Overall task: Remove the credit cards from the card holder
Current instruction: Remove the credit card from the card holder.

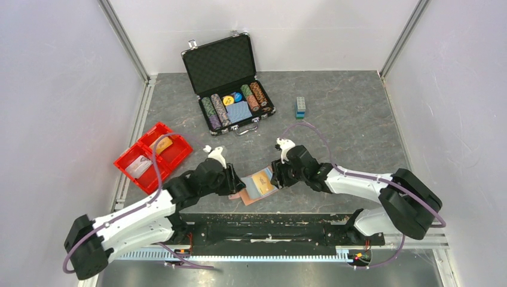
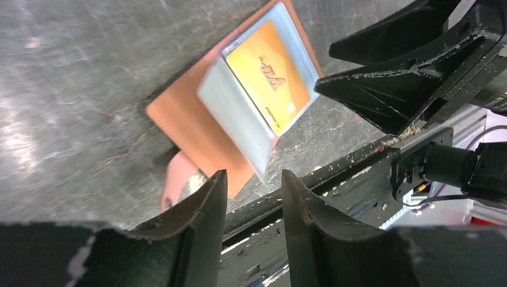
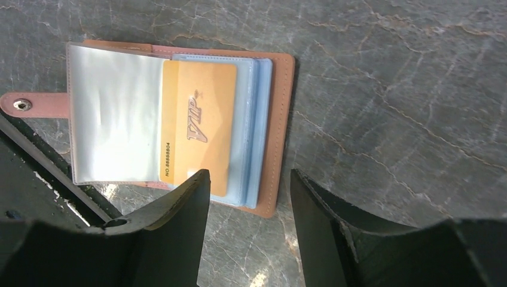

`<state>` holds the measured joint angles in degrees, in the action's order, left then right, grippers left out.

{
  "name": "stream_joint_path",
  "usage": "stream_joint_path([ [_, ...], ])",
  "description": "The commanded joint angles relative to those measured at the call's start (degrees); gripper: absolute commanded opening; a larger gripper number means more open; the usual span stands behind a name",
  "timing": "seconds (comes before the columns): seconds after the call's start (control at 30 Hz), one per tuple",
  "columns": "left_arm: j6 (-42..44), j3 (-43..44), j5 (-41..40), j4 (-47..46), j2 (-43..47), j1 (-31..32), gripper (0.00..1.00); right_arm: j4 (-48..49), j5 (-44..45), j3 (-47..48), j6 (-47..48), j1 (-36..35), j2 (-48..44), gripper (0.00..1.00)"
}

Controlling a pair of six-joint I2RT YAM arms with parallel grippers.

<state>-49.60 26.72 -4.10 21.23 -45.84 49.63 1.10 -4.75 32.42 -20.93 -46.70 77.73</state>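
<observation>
Card holder (image 3: 278, 119): lies open and flat on the tabletop (image 1: 359, 119), between both claws.
Orange card (image 3: 197, 128): in a clear sleeve, its long axis pointing at the right claw (image 3: 250, 176), its near end by one finger.
Right claw: parted, empty, seemingly better lined up.
Left claw (image 2: 254, 174): partly open, empty, at the holder's corner.
</observation>
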Motion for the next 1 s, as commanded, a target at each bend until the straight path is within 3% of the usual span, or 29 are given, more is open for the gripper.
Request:
stream_joint_path([
  [0.0,-0.2,1.3,10.1,-12.2,-8.0,0.2,0.44,5.0,-2.7,2.8,-0.1,0.1,2.4,0.54],
  [0.13,0.0,2.2,12.6,-16.9,-12.1,0.2,0.43,6.9,-4.5,2.1,-1.7,0.1,4.6,0.5],
  [0.4,-1.0,0.5,6.8,-17.8,-14.9,0.2,0.42,9.0,-3.2,-5.5,-10.1,-0.2,1.4,0.27],
  [0.53,-1.7,-0.1,4.3,-15.8,-14.2,0.2,0.4,11.6,-2.5,-10.6,-14.5,-1.5,-2.3,0.23],
  [0.73,-1.5,-1.6,6.6,-20.8,-14.6,0.2,0.4,10.8,-2.5,-11.1,-16.6,-3.0,-7.5,0.23],
  [0.87,-4.9,-5.2,9.4,-30.6,-17.6,0.2,0.4,2.8,2.9,-5.9,-14.0,-3.1,-9.6,0.38],
  [0.97,-5.8,-6.3,9.5,-34.1,-19.3,0.2,0.4,1.7,3.0,-3.6,-12.6,-3.1,-9.2,0.4],
])
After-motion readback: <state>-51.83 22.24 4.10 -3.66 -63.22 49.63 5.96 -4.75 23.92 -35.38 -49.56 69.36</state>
